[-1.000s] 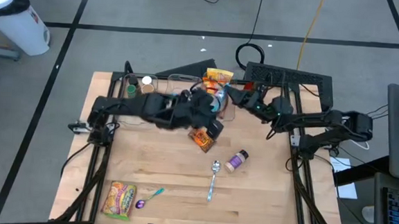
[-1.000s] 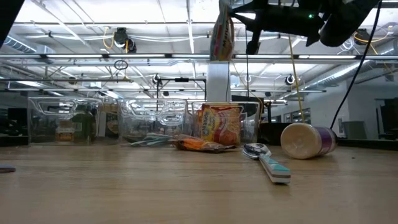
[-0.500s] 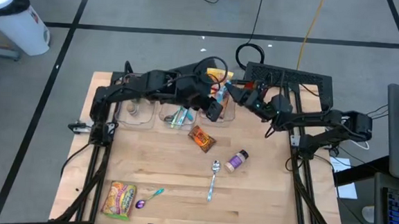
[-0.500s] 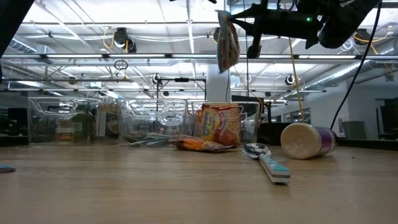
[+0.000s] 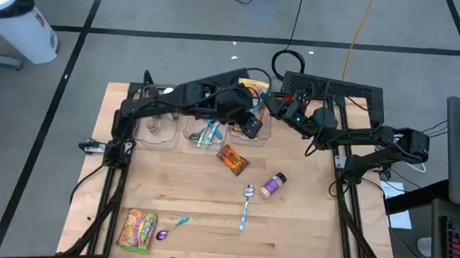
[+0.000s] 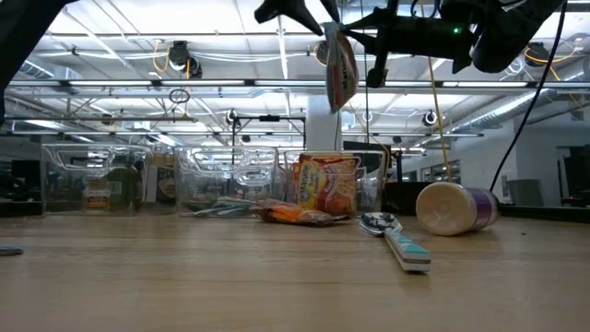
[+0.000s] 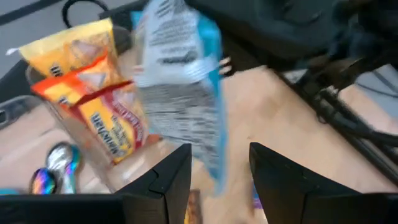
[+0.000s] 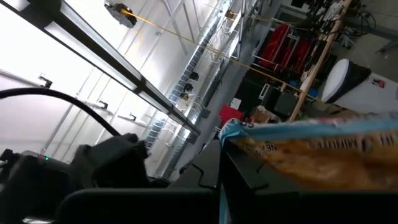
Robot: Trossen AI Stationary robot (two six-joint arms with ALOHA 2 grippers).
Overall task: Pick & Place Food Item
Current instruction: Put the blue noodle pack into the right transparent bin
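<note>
Left gripper (image 7: 214, 165) lowered slightly, right gripper (image 5: 268, 105) pinching one snack bag (image 6: 339, 69), two spoons

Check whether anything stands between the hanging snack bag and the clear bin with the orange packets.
Nothing visible lies between them. The snack bag hangs from the right gripper, roughly above the clear bin, which already holds orange packets. The left gripper is open close beside the bag's lower edge.
</note>
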